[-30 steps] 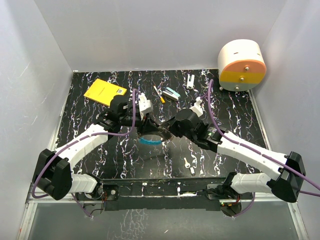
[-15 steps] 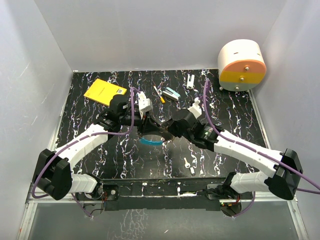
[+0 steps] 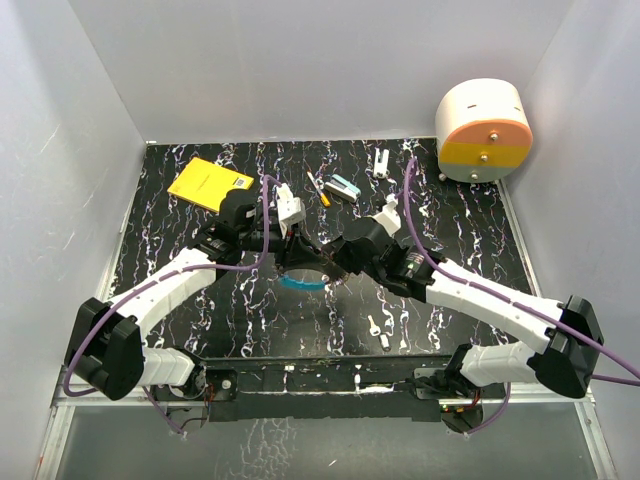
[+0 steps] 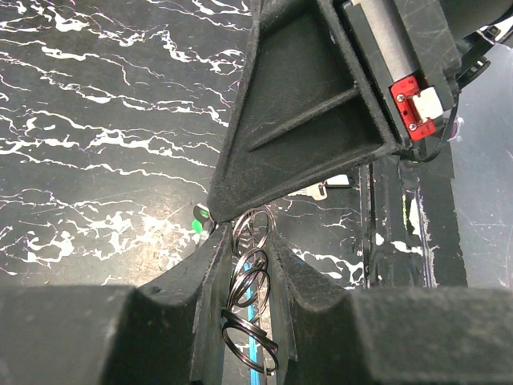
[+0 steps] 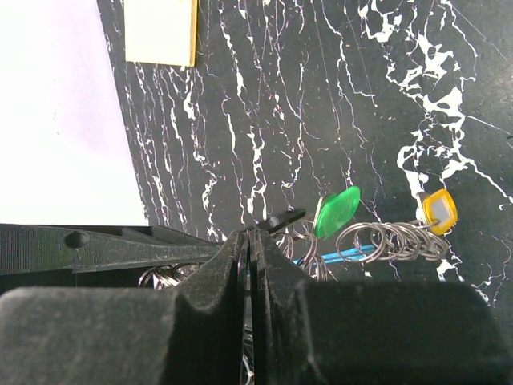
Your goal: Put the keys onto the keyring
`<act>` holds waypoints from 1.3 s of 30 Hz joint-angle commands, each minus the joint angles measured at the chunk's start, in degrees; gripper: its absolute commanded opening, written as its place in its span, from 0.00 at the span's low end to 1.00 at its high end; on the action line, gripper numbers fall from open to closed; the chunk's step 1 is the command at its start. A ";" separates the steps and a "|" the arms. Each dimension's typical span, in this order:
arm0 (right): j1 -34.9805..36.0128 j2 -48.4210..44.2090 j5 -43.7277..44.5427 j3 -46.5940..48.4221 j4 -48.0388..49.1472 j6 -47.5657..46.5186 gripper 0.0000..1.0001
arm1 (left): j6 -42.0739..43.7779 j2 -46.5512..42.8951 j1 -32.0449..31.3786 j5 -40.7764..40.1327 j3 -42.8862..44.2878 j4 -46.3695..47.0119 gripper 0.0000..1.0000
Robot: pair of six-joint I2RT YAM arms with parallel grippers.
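Keyring [image 3: 300, 284]: located at the centre of the table [image 3: 170, 250], directly under and between the two claw tips, its blue arc showing just nearer the arm bases than the tips. Left gripper [image 4: 244, 245]: jaws nearly together, closed on the silver coils of the keyring, which sit in the narrow gap between the fingers, with a blue strand running below them. Right gripper [image 5: 249, 234]: fingers pressed flat together with no gap visible. Whether a wire is caught between them cannot be told. Its tip meets the left tip head-on, touching or nearly so. In the right wrist view the chain of rings trails away from the right tip to the right. The green-headed key [image 5: 337, 212] hangs on it just beside the tip, and the yellow-headed key [image 5: 439, 210] sits at the far end. Left arm: reaches forward and inward from its base, wrist angled towards centre. Right arm: stretched in a long diagonal from its base, wrist turned to face the left claw. One plain silver key [image 3: 372, 323] and a second silver key [image 3: 384, 341] lie loose on the table, nearer the bases and well apart from both claws. Other items: yellow notebook [image 3: 210, 183] at far left, round white-and-orange container [image 3: 484, 128] at far right.
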 commanded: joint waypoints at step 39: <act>0.40 -7.35 -0.27 -1.59 1.72 3.98 0.08 | 5.07 -2.36 -0.20 4.45 5.40 -2.24 0.00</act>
